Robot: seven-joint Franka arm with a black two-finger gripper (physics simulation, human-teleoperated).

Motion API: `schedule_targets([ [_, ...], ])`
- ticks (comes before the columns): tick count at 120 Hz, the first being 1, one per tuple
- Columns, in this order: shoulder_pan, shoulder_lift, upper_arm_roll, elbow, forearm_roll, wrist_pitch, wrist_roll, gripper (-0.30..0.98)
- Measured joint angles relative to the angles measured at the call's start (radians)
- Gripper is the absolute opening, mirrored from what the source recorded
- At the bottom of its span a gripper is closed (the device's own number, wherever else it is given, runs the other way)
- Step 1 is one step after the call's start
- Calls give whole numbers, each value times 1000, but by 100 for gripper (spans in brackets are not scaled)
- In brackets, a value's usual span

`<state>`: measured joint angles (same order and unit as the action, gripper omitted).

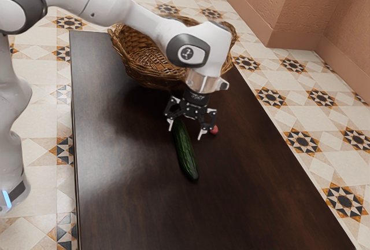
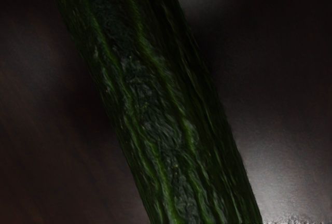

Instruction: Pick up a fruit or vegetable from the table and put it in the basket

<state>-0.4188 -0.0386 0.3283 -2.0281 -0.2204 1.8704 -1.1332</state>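
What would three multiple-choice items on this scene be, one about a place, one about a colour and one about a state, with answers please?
1. Where does the long dark-green cucumber lie?
A. In the woven brown basket
B. On the dark wooden table
C. On the patterned tile floor

2. What colour is the small roundish thing near the black two-finger gripper?
A. Blue
B. Yellow
C. Red

3. How do the gripper's fingers stand?
A. Apart
B. Pressed together
C. Pinched on the small roundish thing

Answers:
1: B, since dark wood shows along both sides of the cucumber.
2: C, since its visible part is pinkish red.
3: A, since the exterior view shows a wide gap between the fingertips.
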Motion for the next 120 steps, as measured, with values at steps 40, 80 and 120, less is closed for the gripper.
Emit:
schedule_targets([
  [40, -25, 45, 0, -6, -32, 38, 41, 66],
  [80, -17, 84, 0, -11, -36, 62, 65, 62],
  [120, -5, 144, -8, 26, -33, 70, 78, 56],
])
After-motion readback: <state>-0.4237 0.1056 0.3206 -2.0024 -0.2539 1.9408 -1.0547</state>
